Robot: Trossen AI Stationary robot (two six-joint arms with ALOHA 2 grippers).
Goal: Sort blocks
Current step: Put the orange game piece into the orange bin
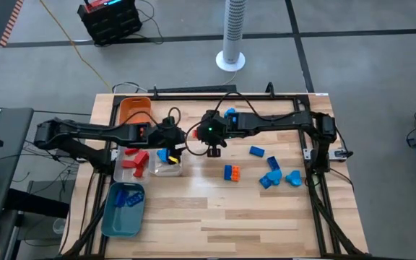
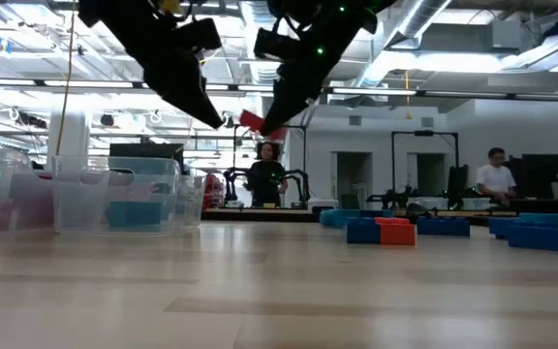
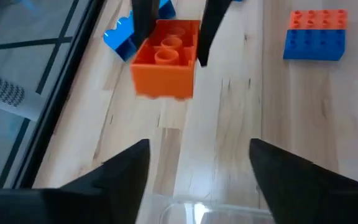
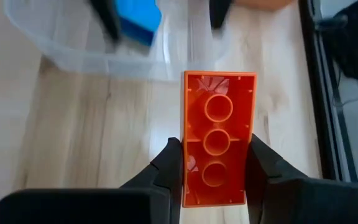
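Orange brick (image 4: pixel 218 147) bottom edge was in plain view in front of the right gripper (image 4: pixel 216 171) fingers, lower center. Blue brick (image 4: pixel 137 12) in the clear tray (image 4: pixel 92 53) was blurred and cut off at the top edge. Left gripper (image 3: pixel 197 165) fingertips were blurred.

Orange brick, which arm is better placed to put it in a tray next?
Left. The right hand is shut on the orange brick, held up close to the clear tray; the left hand is open and empty, on the trays' side.
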